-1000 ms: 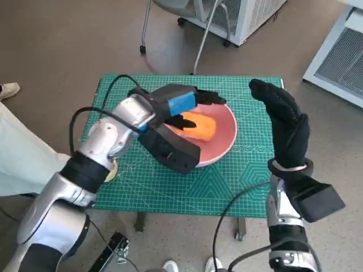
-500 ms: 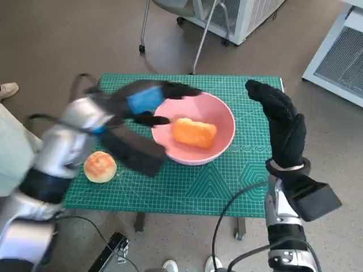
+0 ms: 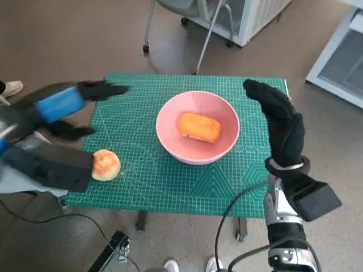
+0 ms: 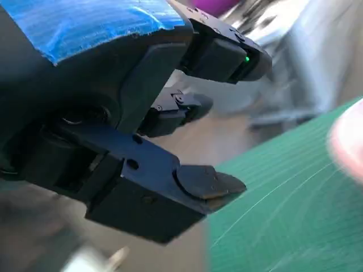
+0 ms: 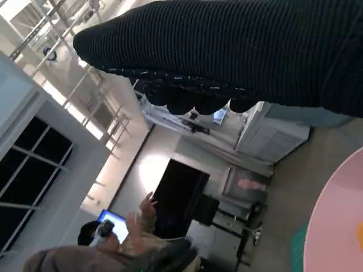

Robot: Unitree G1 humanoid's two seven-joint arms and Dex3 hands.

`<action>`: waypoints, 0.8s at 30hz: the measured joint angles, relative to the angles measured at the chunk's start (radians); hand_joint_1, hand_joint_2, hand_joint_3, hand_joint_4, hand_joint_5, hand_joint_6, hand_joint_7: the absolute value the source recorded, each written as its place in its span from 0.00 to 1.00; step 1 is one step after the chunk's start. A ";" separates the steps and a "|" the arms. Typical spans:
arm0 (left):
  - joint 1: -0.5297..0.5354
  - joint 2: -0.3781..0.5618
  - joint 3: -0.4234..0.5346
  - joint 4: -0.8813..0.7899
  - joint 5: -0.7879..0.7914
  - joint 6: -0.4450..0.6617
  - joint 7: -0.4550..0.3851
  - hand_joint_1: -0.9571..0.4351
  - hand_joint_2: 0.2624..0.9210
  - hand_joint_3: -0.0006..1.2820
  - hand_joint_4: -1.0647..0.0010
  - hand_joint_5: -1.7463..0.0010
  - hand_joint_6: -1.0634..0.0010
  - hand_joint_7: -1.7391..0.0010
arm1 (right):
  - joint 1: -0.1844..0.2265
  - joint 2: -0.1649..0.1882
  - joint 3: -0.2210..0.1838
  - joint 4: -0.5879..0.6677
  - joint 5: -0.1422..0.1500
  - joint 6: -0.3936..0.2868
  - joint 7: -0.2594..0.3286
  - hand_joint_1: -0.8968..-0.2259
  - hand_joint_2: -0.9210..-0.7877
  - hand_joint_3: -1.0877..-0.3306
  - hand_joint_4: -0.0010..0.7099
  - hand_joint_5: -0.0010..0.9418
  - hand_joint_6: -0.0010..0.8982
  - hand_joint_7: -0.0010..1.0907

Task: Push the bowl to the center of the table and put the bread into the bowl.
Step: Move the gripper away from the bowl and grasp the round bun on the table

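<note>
Fingers (image 3: 105,89) of the left hand (image 3: 59,105) were spread and held nothing, off the tabletop's (image 3: 170,187) left edge; the wrist view showed them apart and bare. The right hand (image 3: 281,122), gloved, stood upright beside the bowl (image 3: 170,122), fingers extended, gripping nothing. One pink bowl sat near the tabletop's middle, with one oblong bread (image 3: 198,126) lying inside it. One round bun (image 3: 105,164) lay on the green mat near the left edge, well apart from the bowl. Judged complete: bowl centred, bread inside. Two hands, one bowl, two baked items.
</note>
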State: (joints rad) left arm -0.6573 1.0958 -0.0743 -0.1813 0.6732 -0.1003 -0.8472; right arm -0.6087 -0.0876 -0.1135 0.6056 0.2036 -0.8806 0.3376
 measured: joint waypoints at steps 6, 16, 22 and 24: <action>0.115 0.054 0.079 -0.051 -0.044 -0.013 -0.017 0.90 0.67 0.32 0.88 1.00 0.71 1.00 | -0.007 0.010 0.000 0.013 0.012 0.000 0.015 0.71 0.01 0.70 0.69 0.01 0.22 0.80; 0.236 0.079 0.151 -0.049 -0.128 -0.005 -0.034 0.80 0.68 0.14 0.89 1.00 0.71 1.00 | -0.014 0.011 0.000 0.025 0.037 0.012 0.041 0.71 0.10 0.67 0.69 0.01 0.21 0.81; 0.262 0.077 0.128 -0.061 -0.117 0.066 -0.068 0.69 0.65 0.06 0.92 1.00 0.72 1.00 | -0.019 0.011 0.000 0.025 0.039 0.018 0.051 0.70 0.11 0.67 0.69 0.00 0.21 0.82; 0.268 0.074 0.118 -0.060 -0.112 0.069 -0.067 0.65 0.64 0.05 0.92 1.00 0.72 1.00 | -0.019 0.011 0.000 0.025 0.041 0.020 0.056 0.70 0.11 0.67 0.68 0.00 0.21 0.82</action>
State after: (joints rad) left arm -0.3892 1.1700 0.0440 -0.2414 0.5609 -0.0312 -0.9147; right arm -0.6279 -0.0768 -0.1135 0.6307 0.2447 -0.8604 0.3937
